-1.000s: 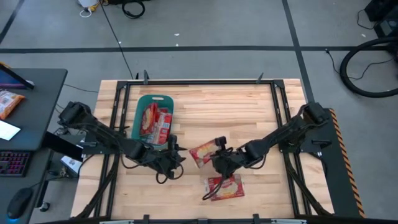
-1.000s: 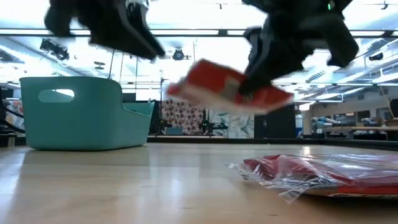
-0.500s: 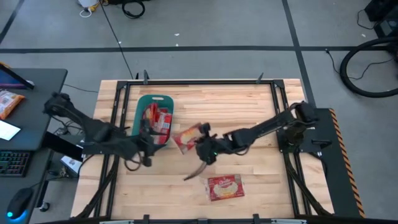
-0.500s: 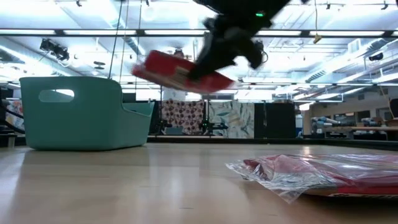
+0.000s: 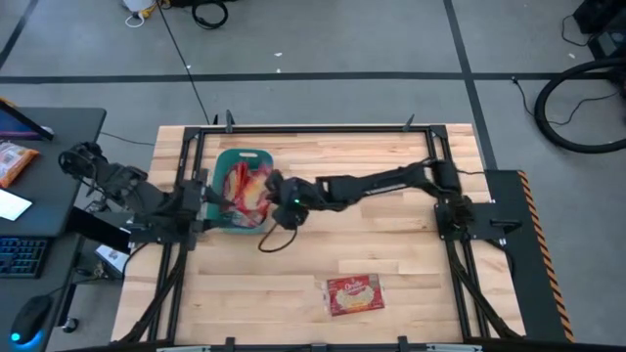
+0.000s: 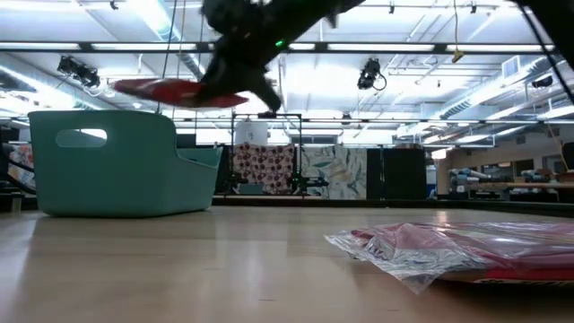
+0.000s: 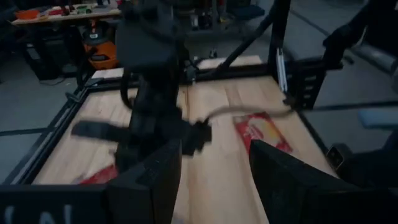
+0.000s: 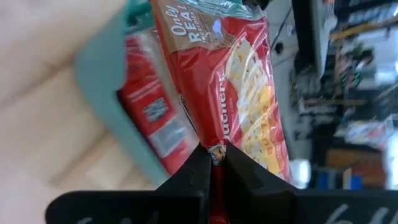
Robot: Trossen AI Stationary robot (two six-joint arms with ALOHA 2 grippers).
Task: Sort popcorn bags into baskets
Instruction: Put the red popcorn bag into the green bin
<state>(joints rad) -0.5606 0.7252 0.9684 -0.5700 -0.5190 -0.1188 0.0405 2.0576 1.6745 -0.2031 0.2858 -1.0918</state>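
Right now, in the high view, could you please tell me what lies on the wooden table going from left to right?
Left gripper → teal-green rectangular plastic basket → right gripper holding a red popcorn bag over the basket → loose red-and-cream popcorn bag lying flat on the table.

Teal basket (image 5: pixel 223 161) upright at worktop's far-left, red popcorn bags (image 5: pixel 238 195) piled inside. 1 red-yellow popcorn bag (image 8: pixel 239 93) held level above basket's rim, pinched by right end effector (image 5: pixel 275 189). 1 more bag (image 5: pixel 354 294) flat on worktop, near edge, well apart.
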